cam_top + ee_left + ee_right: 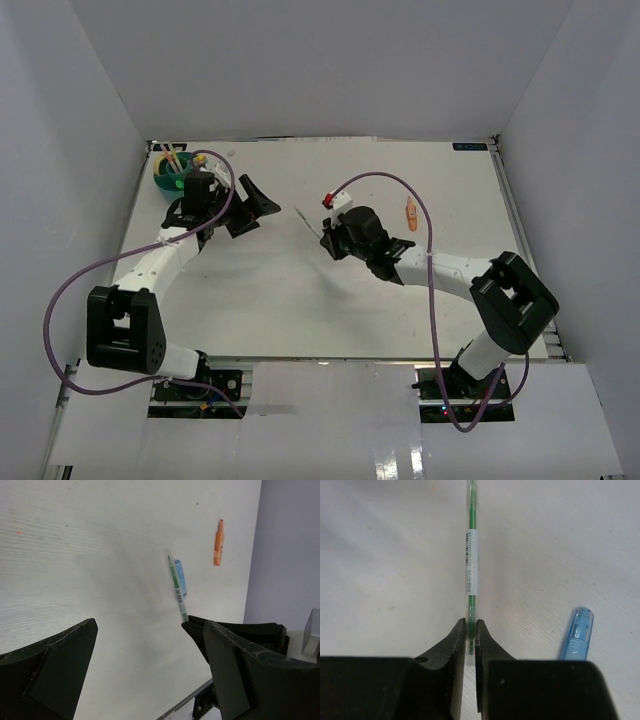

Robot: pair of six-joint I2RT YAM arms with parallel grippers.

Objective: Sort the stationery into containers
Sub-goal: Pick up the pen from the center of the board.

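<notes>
Top external: teal organiser (164,184) holds pens (173,158); right hand (471,630) pinches green pen (472,555).

Your left gripper (252,208) sits upper left of centre, jaws spread wide; your right gripper (328,238), mid-frame, pinches a green pen (471,545).
</notes>
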